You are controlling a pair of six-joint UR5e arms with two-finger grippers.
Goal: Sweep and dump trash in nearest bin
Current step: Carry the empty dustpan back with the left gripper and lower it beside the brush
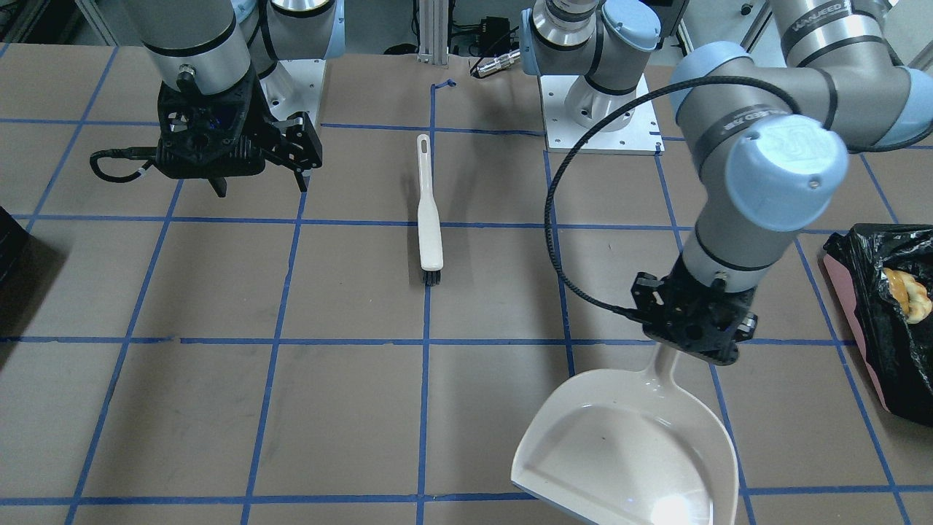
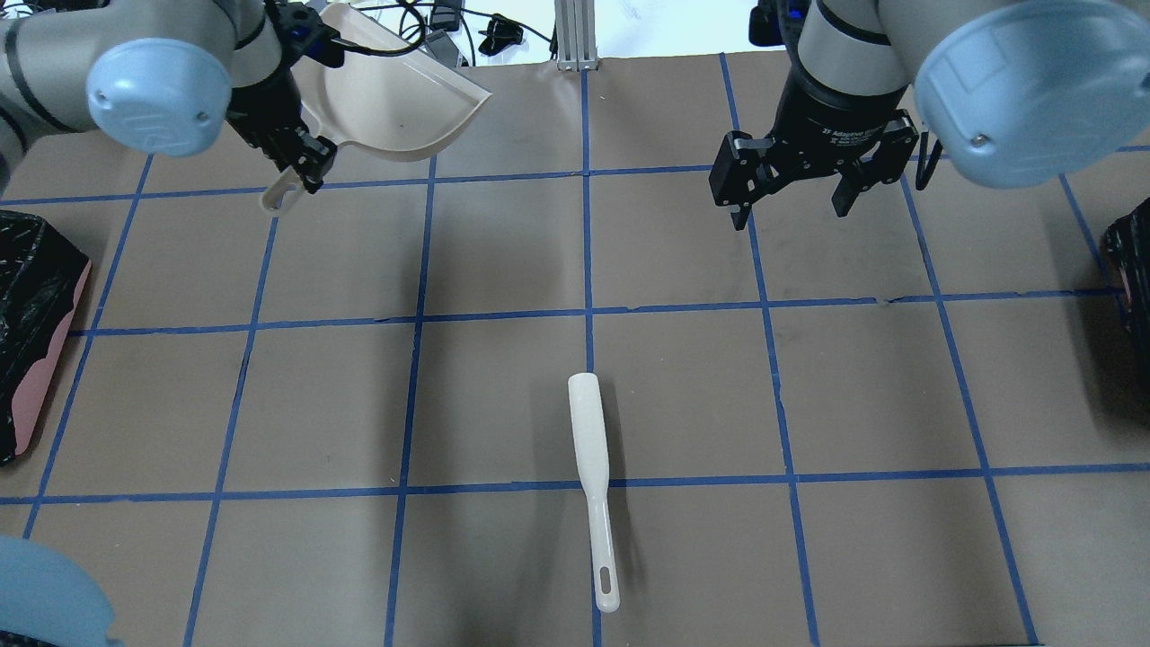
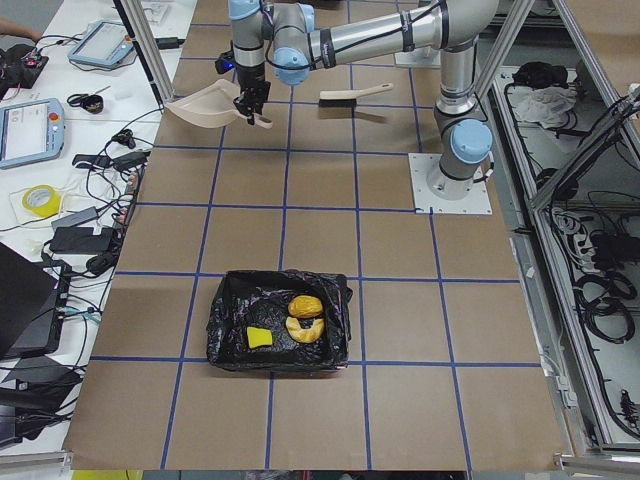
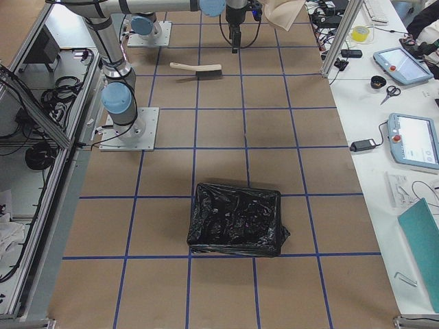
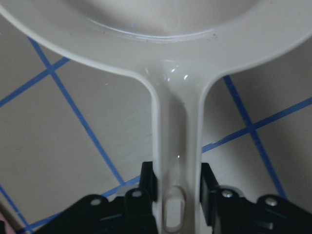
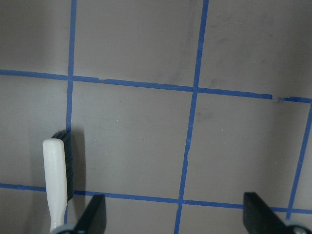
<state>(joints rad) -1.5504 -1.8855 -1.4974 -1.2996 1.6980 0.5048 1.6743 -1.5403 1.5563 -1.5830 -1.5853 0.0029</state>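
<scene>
My left gripper [image 2: 304, 164] is shut on the handle [image 5: 175, 141] of the white dustpan [image 1: 627, 448], which is empty and held at the table's far edge. My right gripper [image 2: 791, 202] is open and empty above the table; its fingertips [image 6: 95, 214] frame bare table. The pink-sided bin [image 3: 228, 325] with its black bag stands at the table's left end, and also shows in the front view [image 1: 871, 306]. In it lie the yellow-green sponge cube [image 3: 259, 338], the orange-brown lump [image 3: 305, 304] and the cream crescent [image 3: 302, 328].
A white brush [image 2: 593, 476] with black bristles lies flat near the table's middle, also in the right wrist view [image 6: 56, 180]. A second black container [image 4: 236, 219] stands at the table's right end. Blue tape grids the brown table [image 2: 503, 270].
</scene>
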